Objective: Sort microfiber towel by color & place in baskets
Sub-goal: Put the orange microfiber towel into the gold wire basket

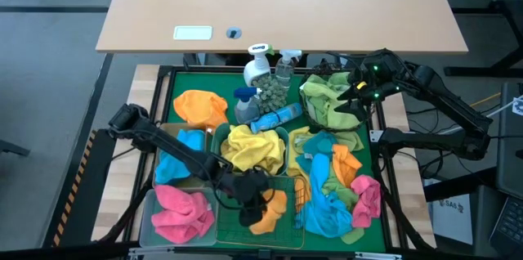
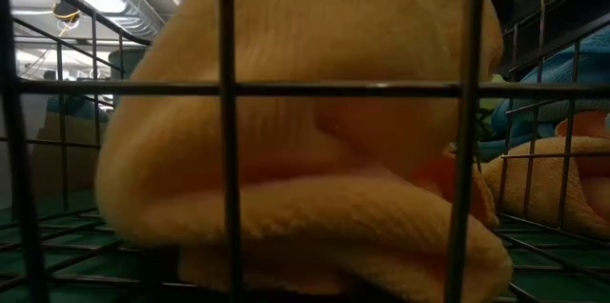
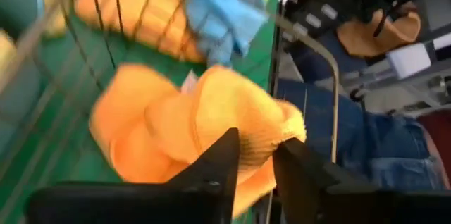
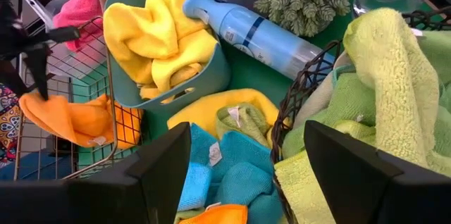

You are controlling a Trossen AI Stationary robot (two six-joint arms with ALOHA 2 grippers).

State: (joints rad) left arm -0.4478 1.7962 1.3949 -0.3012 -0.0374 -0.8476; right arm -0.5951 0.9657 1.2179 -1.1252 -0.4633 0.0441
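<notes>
The orange towel (image 1: pixel 270 209) is the one being sorted right now, and it hangs in the left gripper (image 1: pixel 255 197), low over the green wire basket (image 1: pixel 288 229) at the near edge of the table. In the left wrist view the two dark fingers (image 3: pixel 218 164) are pinched nearly closed on a fold of this towel (image 3: pixel 190 129), and the rest of the cloth droops away past the tips toward the basket floor. So the towel lies straight under and just ahead of the pincer, and a let-go here would likely drop it inside the wire walls. It is bunched into a lump with no real long side, and I cannot tell which way it points. The low view, looking through the wire bars, shows the soft lump (image 2: pixel 305 151) filling the basket and seeming to sit on its floor. The left arm is much the nearer one to this basket. The right gripper (image 1: pixel 357 96) is far off at the back of the table, over the round black basket (image 4: pixel 299 97) full of green towels (image 1: pixel 327 100). Its fingers are spread wide and hold nothing. Yellow towels (image 1: pixel 253 147) sit in the teal tub (image 4: pixel 211 76), and pink towels (image 1: pixel 181 211) lie in the clear bin (image 1: pixel 147 223) just beside the wire basket.
</notes>
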